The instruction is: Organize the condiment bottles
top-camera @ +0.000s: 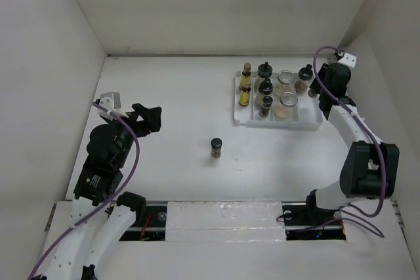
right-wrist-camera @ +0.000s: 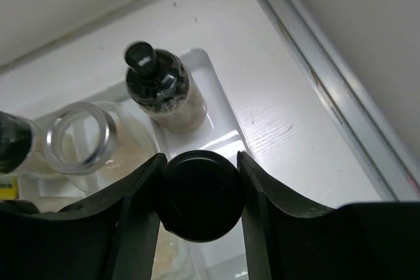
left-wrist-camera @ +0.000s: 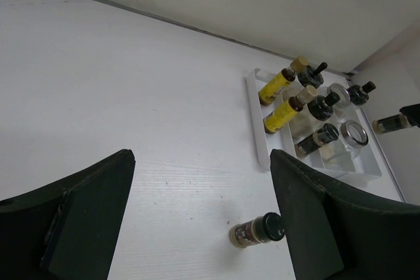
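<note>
While the right tool (right-wrist-camera: pixel 199 162) clamps a black-lidded jar (right-wrist-camera: pixel 199 198) above the tray (right-wrist-camera: pixel 223 122) rim, lowering may catch that rim or strike the neighbouring knob-capped jar (right-wrist-camera: pixel 161 93), toppling it. Left tool (left-wrist-camera: pixel 201 162) spread, empty; a lone jar (top-camera: pixel 216 147) stands on the surface (top-camera: pixel 164 96).

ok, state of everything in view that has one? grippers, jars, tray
left gripper: open, empty, off the table
right gripper: shut on a black-capped jar, over the tray's right end
lone jar: standing on the table, outside the tray, capped
tray: flat on the table, partly filled
tray bottles: eight, standing
</note>
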Tool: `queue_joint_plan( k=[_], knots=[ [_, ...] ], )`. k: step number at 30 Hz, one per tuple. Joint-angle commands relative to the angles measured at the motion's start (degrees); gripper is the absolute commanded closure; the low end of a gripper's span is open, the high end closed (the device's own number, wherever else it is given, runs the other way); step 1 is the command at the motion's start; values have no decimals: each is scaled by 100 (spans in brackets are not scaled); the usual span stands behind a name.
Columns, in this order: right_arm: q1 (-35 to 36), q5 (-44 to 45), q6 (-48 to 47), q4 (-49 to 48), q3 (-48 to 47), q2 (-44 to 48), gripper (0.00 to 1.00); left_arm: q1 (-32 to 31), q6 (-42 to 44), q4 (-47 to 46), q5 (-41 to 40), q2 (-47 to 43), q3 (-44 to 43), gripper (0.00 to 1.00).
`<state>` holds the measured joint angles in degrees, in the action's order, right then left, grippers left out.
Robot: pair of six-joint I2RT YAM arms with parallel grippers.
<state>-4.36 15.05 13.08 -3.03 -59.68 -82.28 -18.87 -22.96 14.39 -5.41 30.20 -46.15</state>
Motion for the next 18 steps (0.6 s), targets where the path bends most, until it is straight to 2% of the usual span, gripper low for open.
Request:
queue_joint_plan(
  k=[1, 5, 10, 16, 18],
  knots=[
    [-109, -353, 256, -523, -202, -103, 66, 24, 72, -262, 84, -83, -87, 20],
    [-162, -284, 256, -1022, -193, -586, 66, 24, 72, -262, 84, -136, -87, 20],
    [-162, -283, 256, -1156, -325, -1237, 68, 24, 72, -262, 84, -137, -87, 20],
    [-162, -151, 256, -1262, -447, -1528, 68, 24, 72, -262, 84, -137, -87, 20],
    [-100, -38, 204, -1262, -448, -1607, 64, 24, 72, -262, 84, -137, -87, 20]
  ],
)
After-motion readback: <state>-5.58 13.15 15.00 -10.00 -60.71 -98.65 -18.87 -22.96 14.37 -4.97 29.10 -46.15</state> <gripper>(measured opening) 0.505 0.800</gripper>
